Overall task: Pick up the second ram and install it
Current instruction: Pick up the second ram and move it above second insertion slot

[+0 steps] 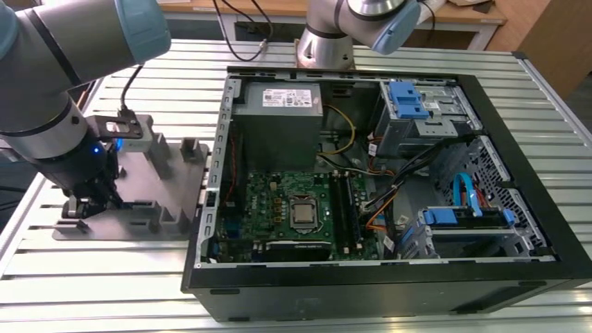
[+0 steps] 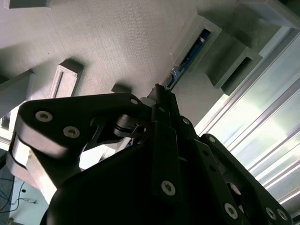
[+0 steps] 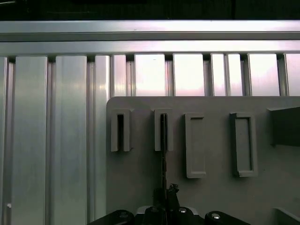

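The open computer case (image 1: 370,295) sits right beside the grey fixture plate (image 1: 162,173). A pinch this near one end could, I judge, tilt the thin board or jam it in its holder. The gripper (image 3: 165,200) is closed almost fully on the second ram (image 2: 191,54), which stands on edge in the plate's slot.
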